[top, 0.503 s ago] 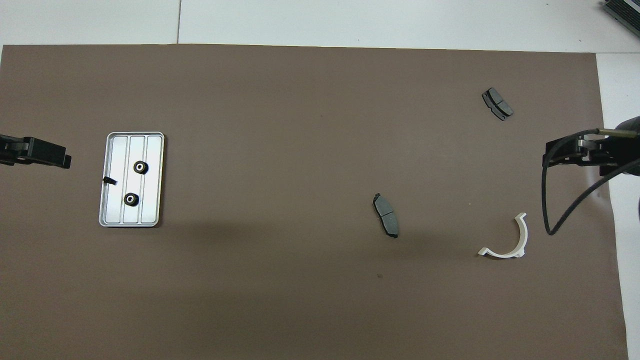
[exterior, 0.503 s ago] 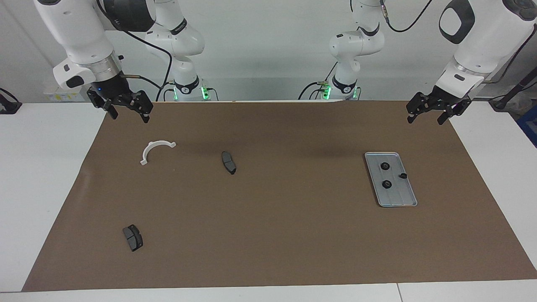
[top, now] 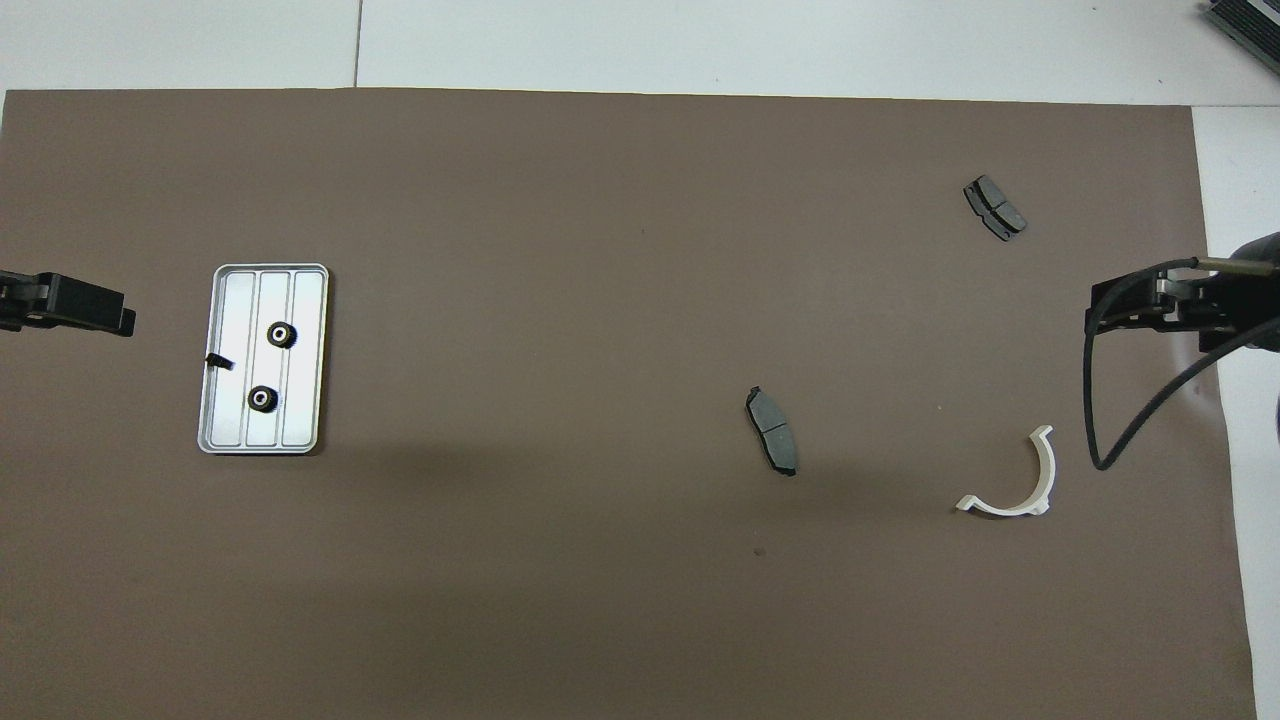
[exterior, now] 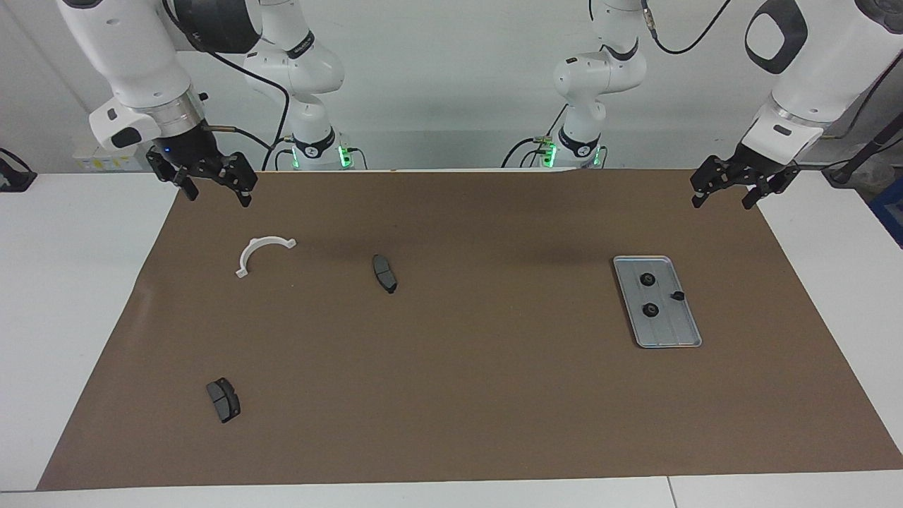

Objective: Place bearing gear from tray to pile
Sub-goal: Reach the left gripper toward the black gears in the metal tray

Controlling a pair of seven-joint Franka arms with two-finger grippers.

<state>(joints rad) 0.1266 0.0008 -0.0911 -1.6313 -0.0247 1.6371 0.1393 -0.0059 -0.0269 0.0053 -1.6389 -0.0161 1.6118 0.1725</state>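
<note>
The silver tray (exterior: 671, 330) lies on the brown mat toward the left arm's end; it also shows in the overhead view (top: 300, 420). Two black bearing gears (exterior: 647, 279) (exterior: 651, 309) and a small black part (exterior: 677, 295) lie in it. The pile is scattered toward the right arm's end: a white half-ring (exterior: 252, 248), one brake pad (exterior: 384, 273) and a second brake pad (exterior: 223, 399) farther from the robots. My left gripper (exterior: 721, 203) hangs open and empty over the mat's edge, apart from the tray. My right gripper (exterior: 219, 199) hangs open and empty over the mat's corner by the half-ring.
The brown mat (exterior: 494, 395) covers most of the white table (exterior: 70, 282). The arm bases stand at the table's robot end. A black cable (top: 1100, 400) hangs from the right wrist.
My left gripper has drifted slightly outward toward its own end of the table. The right arm and all the parts have not moved.
</note>
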